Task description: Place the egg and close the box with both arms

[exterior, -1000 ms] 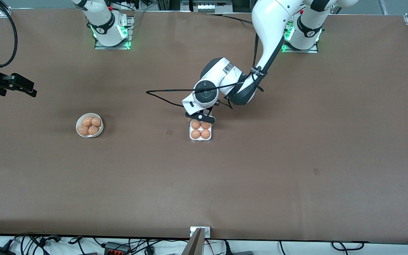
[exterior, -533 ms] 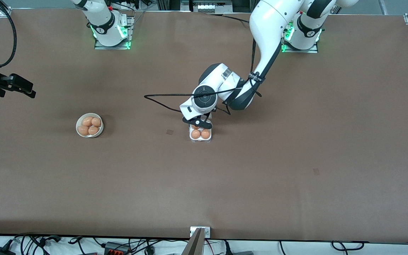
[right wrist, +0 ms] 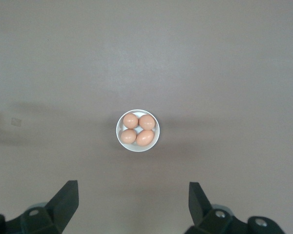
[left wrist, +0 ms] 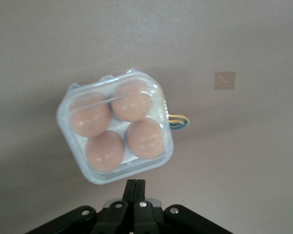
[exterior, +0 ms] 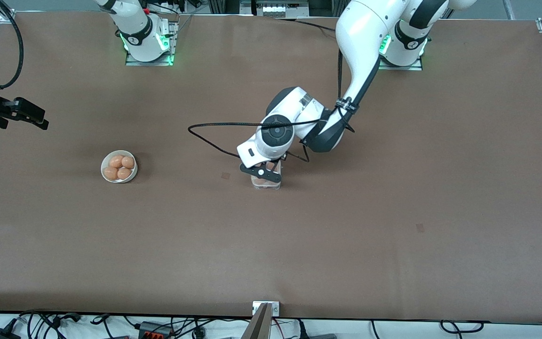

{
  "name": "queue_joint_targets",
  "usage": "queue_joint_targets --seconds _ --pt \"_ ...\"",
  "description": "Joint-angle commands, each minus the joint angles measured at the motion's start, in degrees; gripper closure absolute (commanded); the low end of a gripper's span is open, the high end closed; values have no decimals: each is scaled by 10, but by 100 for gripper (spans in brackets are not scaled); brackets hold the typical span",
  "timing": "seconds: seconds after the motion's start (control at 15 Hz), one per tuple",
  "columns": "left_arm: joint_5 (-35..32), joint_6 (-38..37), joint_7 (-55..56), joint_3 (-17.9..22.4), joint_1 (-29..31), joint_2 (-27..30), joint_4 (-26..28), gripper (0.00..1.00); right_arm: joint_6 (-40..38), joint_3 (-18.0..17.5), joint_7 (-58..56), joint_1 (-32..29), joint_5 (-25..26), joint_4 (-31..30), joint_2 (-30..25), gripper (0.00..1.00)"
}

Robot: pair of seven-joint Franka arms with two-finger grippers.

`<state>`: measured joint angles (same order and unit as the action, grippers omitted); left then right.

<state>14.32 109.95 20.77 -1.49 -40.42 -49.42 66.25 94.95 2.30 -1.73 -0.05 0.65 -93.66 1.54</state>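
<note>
Left gripper (left wrist: 135, 187): we see fingers pressed together, empty, low over the egg carton (left wrist: 115, 125).
Egg carton: mid-table, four eggs (left wrist: 145, 138) under its lid.
Right gripper (right wrist: 133, 202): we see it spread wide, waiting above the bowl (right wrist: 138, 130).

Brown table (exterior: 393, 212) carries clear box (left wrist: 116, 126) with 4 eggs, white bowl (exterior: 119, 166) with 4 eggs.

left arm bent low over the box, right arm waiting at the table's edge

the left gripper (exterior: 261, 175) sits over the clear box (exterior: 267, 183) mid-table, hiding most of it. a white bowl (exterior: 119, 166) holding four eggs (exterior: 120, 167) stands toward the right arm's end. the right gripper (exterior: 26, 115) hangs over the brown table (exterior: 393, 212) at that end.
</note>
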Motion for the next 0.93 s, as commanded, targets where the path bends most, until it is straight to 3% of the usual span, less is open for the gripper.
queue_joint_targets --seconds 0.0,0.2,0.53,0.67,0.87 --pt "-11 -60 -21 -2 23 14 -17 99 -6 -5 -4 -4 0 -6 -12 0" --pt "-11 -155 -72 -1 42 60 1 99 -6 -3 -6 -5 1 -6 -12 0" --pt "-4 -297 -131 -14 150 170 34 99 -6 -5 -6 -4 1 -6 -12 0" --pt "-3 -329 -197 -12 198 229 76 99 -6 -5 -6 -4 1 -6 -12 0" --pt "-7 -335 -196 -10 246 286 114 99 -7 -5 -8 -4 1 -6 -12 0"
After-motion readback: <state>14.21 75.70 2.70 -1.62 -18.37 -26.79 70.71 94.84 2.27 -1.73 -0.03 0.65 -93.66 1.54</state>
